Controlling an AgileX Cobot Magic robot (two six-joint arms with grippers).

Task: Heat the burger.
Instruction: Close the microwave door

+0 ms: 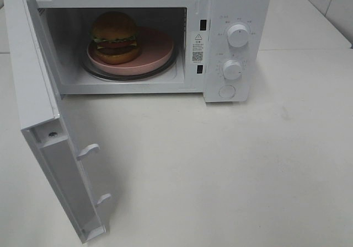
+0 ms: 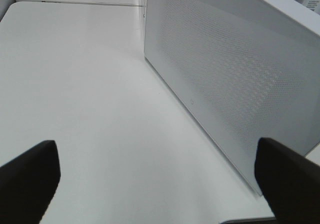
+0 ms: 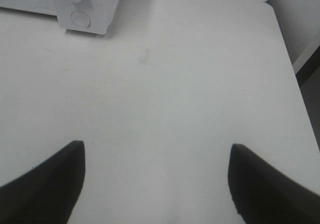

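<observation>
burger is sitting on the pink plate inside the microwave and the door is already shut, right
Not quite. The microwave door is swung wide open, not shut; the exterior high view shows it. The burger does sit on the pink plate inside the microwave.

White table [image 1: 248, 164], white microwave [image 1: 237, 4] directly on it, door open.

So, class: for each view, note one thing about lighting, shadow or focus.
Exterior high view: even light, but the microwave cavity is shaded, dimming the burger; the door throws a faint shadow on the table. Left wrist view: the left gripper is a dark blurred silhouette, the door's mesh sharper. Right wrist view: the right gripper is equally dark and soft, the table bright.
</observation>
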